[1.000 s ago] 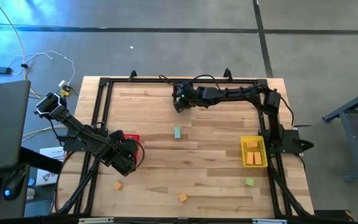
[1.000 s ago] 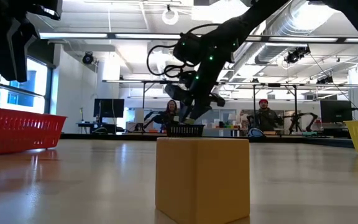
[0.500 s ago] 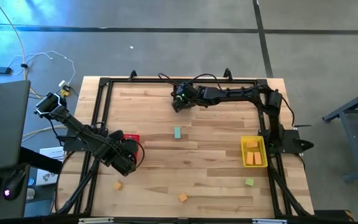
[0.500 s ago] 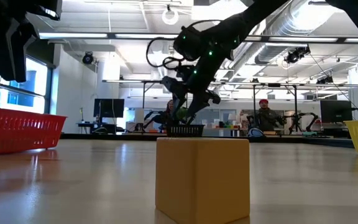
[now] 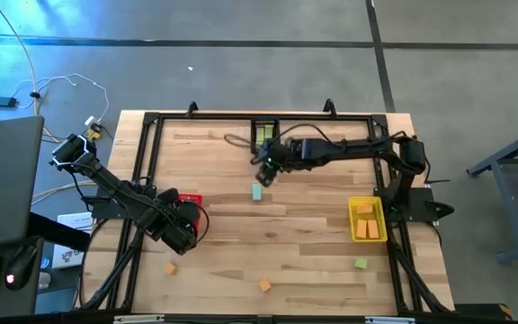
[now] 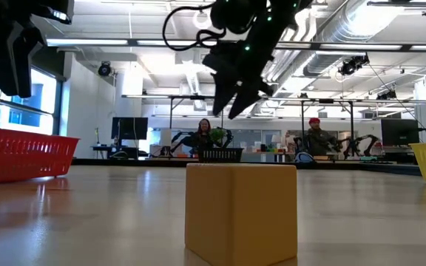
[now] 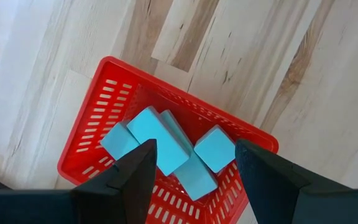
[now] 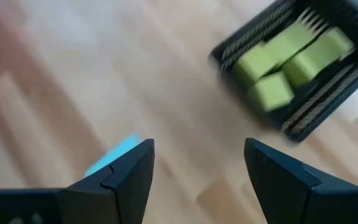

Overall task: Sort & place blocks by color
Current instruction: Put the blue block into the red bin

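Observation:
My left gripper [image 7: 194, 177] hangs open above the red bin [image 7: 92, 134], which holds several mint-teal blocks [image 7: 166, 149]. My right gripper [image 5: 263, 175] is open and empty in the air, between the black bin [image 5: 265, 133] with lime green blocks [image 8: 284, 56] and a lone teal block [image 5: 257, 192] lying flat on the table. The yellow bin [image 5: 367, 219] holds orange blocks. Two orange blocks [image 5: 171, 268] [image 5: 264, 285] and one green block [image 5: 361, 264] lie near the table's front edge. In the low view an orange block [image 6: 241, 210] stands close up.
A black frame [image 5: 151, 144] runs round the tabletop. The black bin stands at the far middle, the red bin at the left, the yellow bin at the right. Bare wood [image 5: 313, 252] lies between them. People sit in the room behind the table [image 6: 316, 137].
My right gripper has left its place over the black bin, gone toward the table's near edge and risen, and now hangs near the lone teal block. The black bin, which the gripper covered in the high view, now shows. My left arm has kept still.

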